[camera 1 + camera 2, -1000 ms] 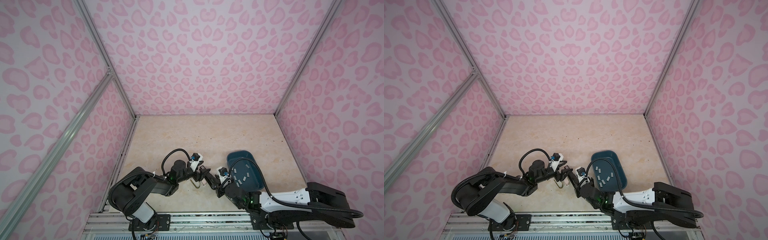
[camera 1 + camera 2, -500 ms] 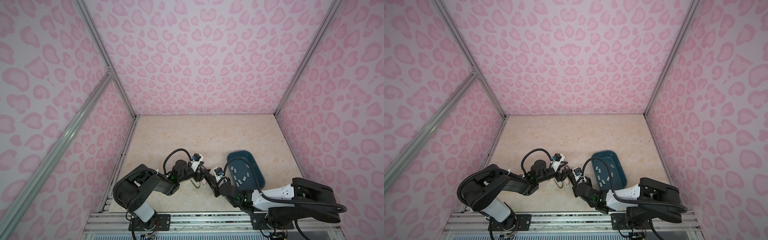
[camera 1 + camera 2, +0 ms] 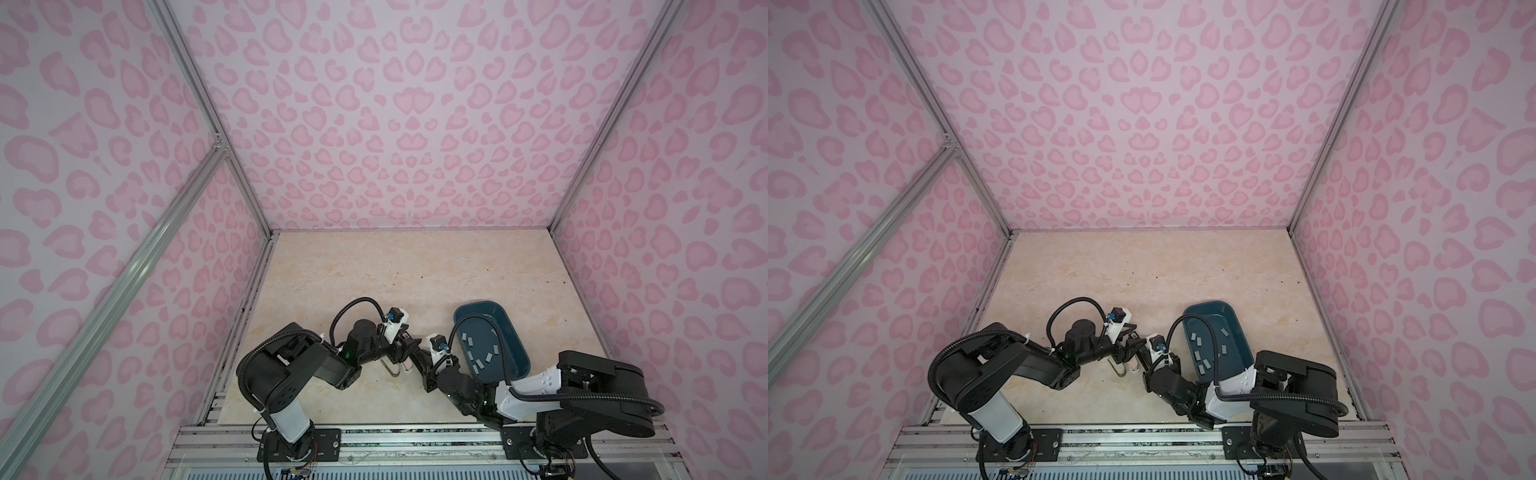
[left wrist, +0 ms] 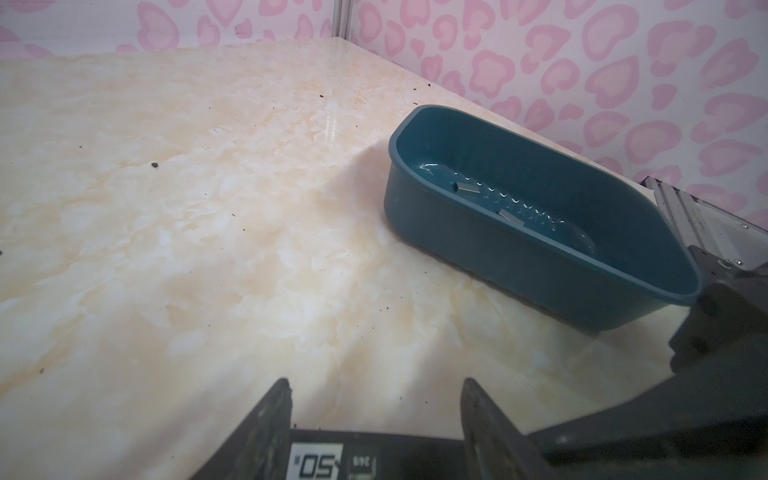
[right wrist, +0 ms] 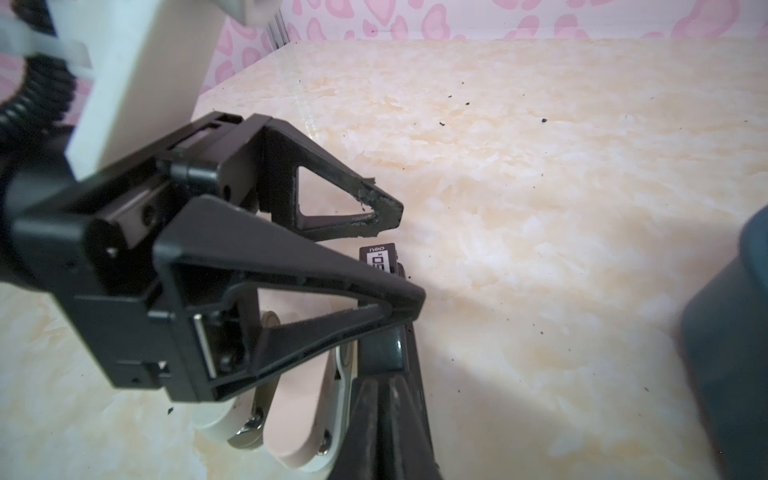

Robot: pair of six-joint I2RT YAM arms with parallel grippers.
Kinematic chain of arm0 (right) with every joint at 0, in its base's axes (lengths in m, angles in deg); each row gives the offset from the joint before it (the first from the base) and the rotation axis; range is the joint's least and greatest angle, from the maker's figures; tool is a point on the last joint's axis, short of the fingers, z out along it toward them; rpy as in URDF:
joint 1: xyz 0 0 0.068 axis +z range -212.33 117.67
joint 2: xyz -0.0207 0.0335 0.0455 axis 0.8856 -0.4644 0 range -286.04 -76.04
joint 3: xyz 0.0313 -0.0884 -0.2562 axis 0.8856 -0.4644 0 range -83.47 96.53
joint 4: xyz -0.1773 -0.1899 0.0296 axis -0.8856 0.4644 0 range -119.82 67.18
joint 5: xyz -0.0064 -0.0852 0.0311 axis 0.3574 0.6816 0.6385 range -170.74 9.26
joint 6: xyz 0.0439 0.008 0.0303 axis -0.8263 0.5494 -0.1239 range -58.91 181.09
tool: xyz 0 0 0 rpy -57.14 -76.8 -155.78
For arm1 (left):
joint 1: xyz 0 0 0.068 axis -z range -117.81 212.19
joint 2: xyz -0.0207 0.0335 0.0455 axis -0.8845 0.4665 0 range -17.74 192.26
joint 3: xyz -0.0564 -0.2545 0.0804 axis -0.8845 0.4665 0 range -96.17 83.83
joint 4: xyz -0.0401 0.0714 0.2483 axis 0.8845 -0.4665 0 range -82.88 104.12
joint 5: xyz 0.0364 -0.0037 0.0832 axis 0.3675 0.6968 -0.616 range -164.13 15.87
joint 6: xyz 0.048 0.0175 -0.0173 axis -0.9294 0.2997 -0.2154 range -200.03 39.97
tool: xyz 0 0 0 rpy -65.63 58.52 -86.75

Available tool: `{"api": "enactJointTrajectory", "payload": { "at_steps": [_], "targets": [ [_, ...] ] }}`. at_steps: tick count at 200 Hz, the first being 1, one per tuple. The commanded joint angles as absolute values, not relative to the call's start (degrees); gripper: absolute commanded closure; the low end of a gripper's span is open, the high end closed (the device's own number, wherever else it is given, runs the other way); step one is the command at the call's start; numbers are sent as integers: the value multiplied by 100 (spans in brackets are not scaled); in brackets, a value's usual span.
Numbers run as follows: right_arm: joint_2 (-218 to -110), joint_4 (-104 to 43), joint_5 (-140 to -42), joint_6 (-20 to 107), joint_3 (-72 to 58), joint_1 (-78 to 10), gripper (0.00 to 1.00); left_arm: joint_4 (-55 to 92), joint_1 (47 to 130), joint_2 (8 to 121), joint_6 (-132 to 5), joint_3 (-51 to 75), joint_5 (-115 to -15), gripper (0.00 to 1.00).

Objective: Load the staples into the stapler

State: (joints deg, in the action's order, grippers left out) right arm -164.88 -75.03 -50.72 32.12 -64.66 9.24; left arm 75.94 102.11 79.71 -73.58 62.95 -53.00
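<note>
Left gripper [image 5: 399, 253] is clamping the black plastic stapler [image 5: 291, 415]. Right gripper [image 5: 388, 386], closed tight, is meeting its black magazine [image 5: 376, 261]. Flat grey metal staples [image 4: 467, 188] are lying in the teal plastic tub [image 4: 478, 257]; loading appears unfinished.

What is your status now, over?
Left gripper clamped across stapler. Right gripper shut beside it, load unclear. Staples in teal tray. No obstacle seen.

Overhead stereo pair (wrist cameras close)

grey staples [image 3: 470, 341] loose in teal tray [image 3: 509, 332]; pink stapler [image 5: 291, 415] outside
</note>
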Motion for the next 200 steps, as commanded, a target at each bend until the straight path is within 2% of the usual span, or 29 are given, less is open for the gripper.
{"api": "enactJointTrajectory", "payload": {
  "at_steps": [1, 63, 97, 149, 179, 200],
  "targets": [
    [-16667, -6867, -5297, 3023, -6589, 930, 90, 7900, 10214, 7976, -7357, 6221, -5242, 35],
    [-17011, -7428, -5322, 3015, -6756, 931, 92, 8045, 10212, 8032, -7310, 6257, -5209, 35],
    [-16705, -6958, -5309, 3117, -6551, 931, 91, 7981, 10218, 7750, -7267, 6332, -5161, 35],
    [-15343, -4956, -4730, 3299, -5777, 867, 66, 7336, 10206, 6665, -7131, 6582, -6146, 32],
    [-14546, -3562, -4401, 2745, -5454, 303, 60, 6570, 10201, 5713, -6966, 6697, -6886, 31],
    [-14122, -2778, -4254, 2256, -5352, -520, 58, 5994, 10200, 5064, -6812, 6778, -7455, 29]
  ]
}}
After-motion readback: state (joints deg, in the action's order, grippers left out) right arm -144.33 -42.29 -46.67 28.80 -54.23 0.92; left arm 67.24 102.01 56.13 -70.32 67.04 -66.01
